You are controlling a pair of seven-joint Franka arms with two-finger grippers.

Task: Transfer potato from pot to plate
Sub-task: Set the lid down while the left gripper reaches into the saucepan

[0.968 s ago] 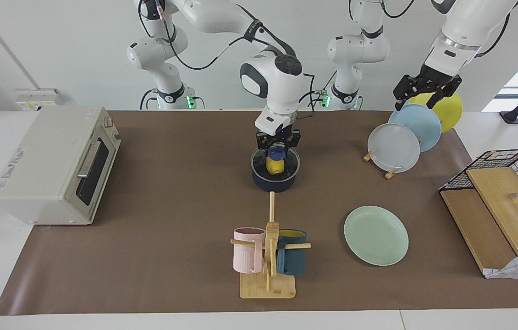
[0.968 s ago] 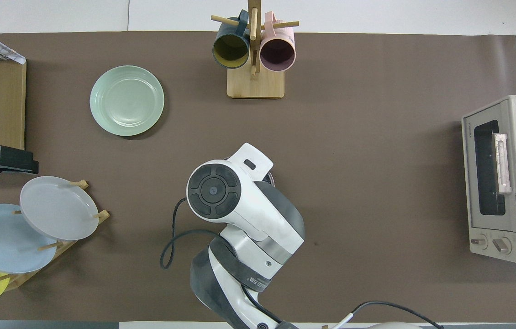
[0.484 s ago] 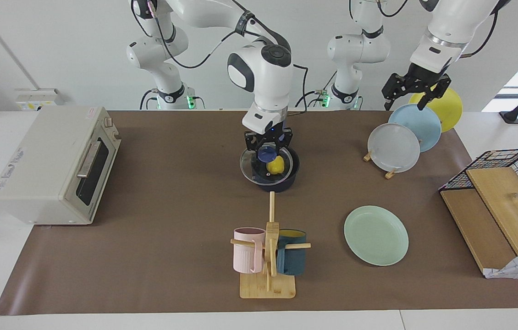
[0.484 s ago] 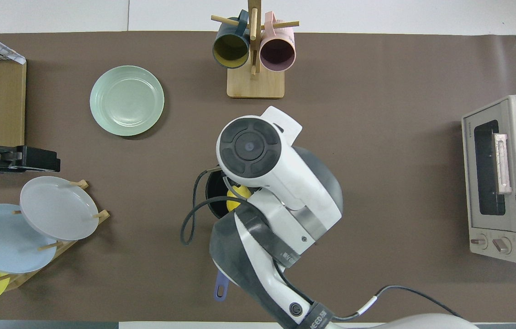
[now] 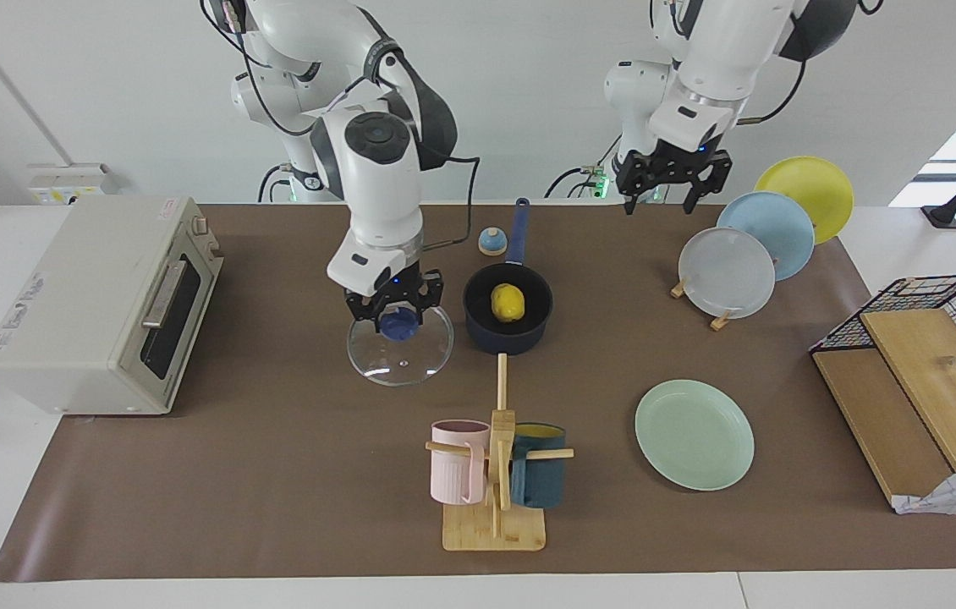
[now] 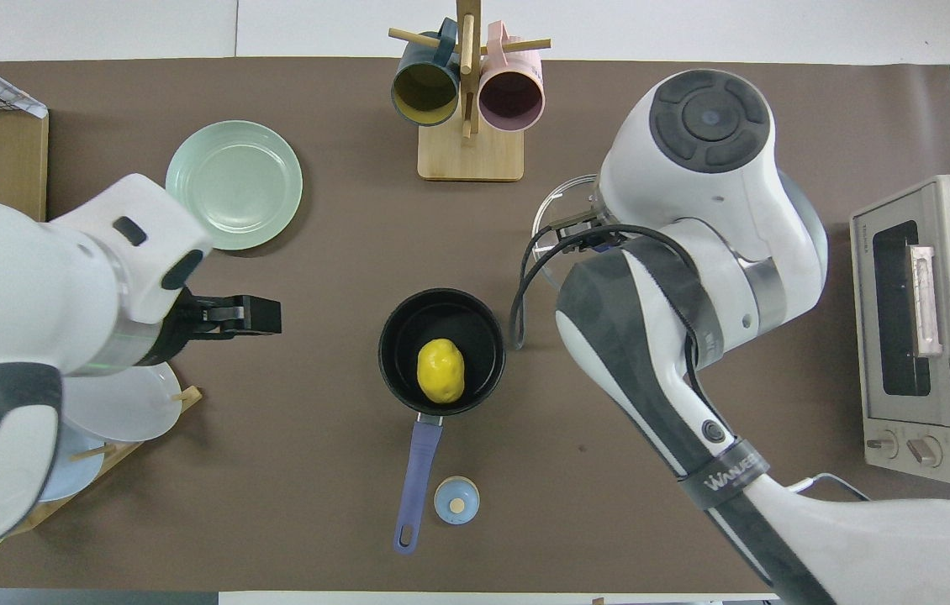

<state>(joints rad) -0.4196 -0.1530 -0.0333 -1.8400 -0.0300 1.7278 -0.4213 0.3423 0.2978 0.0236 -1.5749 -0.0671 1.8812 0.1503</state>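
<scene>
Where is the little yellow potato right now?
The small yellow potato lies inside the dark navy pot, mid-table, nearer the robots than the wooden mug stand.

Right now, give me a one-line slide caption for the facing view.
Right pincer holds the glass lid beside the open pot with the potato inside; left pincer hangs open.

potato [image 5: 508, 303]: bright yellow
pot [image 5: 529, 335]: dark navy, black inside, blue handle
plate [image 5: 695, 435]: pale mint green
lid [image 5: 399, 353]: clear glass, blue knob
mugs [image 5: 459, 461]: pink, teal
table cover [image 5: 292, 474]: plain brown
</scene>
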